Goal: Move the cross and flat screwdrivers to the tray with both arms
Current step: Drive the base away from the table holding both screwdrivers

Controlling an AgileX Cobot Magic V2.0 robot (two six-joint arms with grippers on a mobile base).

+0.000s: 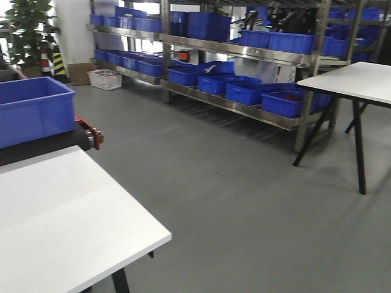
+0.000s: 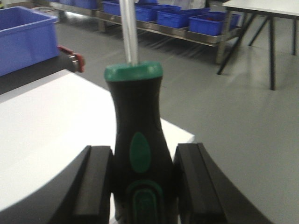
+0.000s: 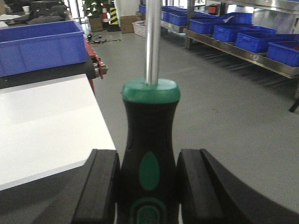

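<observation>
In the left wrist view a black-and-green screwdriver (image 2: 139, 140) stands between the two black fingers (image 2: 96, 186), its metal shaft running up out of frame. My left gripper (image 2: 141, 186) is shut on its handle, above the white table's corner. In the right wrist view a second like screwdriver (image 3: 149, 144) is clamped the same way, with my right gripper (image 3: 148, 186) shut on its handle past the table's edge, over the floor. Which one is cross and which flat cannot be told; both tips are out of frame. The tray is out of view. Neither arm shows in the exterior view.
A white table (image 1: 55, 220) fills the lower left, with a deep blue bin (image 1: 33, 110) on a dark surface behind it. Metal shelving holding several blue bins (image 1: 244, 85) lines the back. Another white table (image 1: 354, 79) stands at the right on grey floor.
</observation>
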